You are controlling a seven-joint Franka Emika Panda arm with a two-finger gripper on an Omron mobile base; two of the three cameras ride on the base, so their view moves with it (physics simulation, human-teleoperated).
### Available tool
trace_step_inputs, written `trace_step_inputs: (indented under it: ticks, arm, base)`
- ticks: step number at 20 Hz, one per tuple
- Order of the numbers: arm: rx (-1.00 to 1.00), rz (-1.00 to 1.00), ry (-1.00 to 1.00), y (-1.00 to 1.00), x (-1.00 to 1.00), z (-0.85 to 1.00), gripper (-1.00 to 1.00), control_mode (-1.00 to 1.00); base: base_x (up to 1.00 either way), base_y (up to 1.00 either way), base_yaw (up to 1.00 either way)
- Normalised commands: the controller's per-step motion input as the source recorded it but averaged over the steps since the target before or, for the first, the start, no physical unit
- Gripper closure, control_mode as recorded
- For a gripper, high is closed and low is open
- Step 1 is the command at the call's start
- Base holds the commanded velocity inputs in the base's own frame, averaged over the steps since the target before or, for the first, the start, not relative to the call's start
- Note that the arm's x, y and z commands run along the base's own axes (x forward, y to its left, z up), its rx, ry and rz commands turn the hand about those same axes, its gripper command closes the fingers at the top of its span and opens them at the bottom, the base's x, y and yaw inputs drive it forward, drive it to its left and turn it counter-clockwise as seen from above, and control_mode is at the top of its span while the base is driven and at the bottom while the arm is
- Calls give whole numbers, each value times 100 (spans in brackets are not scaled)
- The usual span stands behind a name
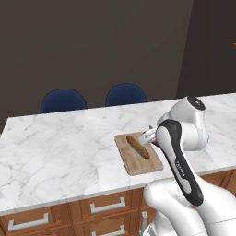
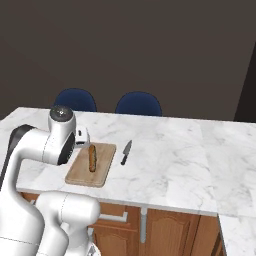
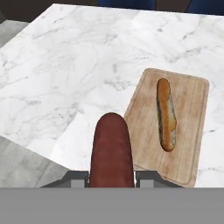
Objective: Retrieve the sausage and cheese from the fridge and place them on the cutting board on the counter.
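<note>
Gripper (image 3: 111, 177) grips sausage (image 3: 111, 151); baguette (image 3: 166, 114) occupies cutting board (image 3: 192, 131).

smooth matt dark red-brown sausage (image 3: 111, 151), light-wood cutting board (image 3: 192, 131) with visible grain, glossy white grey-veined marble counter (image 1: 64, 143), rough-crusted orange-brown elongated loaf (image 3: 166, 114), brown wooden drawers (image 1: 69, 214) with silver metal-look handles.

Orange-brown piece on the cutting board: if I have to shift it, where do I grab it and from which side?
Take the orange-brown piece at its middle, jaws across its narrow width, coming straight down. It lies flat along the cutting board with both long sides free. The end effector is shut on the sausage; set that down first.
</note>
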Motion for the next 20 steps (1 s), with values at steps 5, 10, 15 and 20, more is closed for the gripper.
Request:
trace_step_inputs:
  ticks: [5, 10, 15, 20]
  arm:
    - [0, 0, 0, 0, 0, 0, 100, 100]
    - [0, 0, 0, 0, 0, 0, 100, -100]
    - [0, 0, 0, 0, 0, 0, 100, -100]
    - [0, 0, 0, 0, 0, 0, 100, -100]
  base:
    - [0, 0, 0]
    - [0, 0, 0]
    - [0, 0, 0]
    - [0, 0, 0]
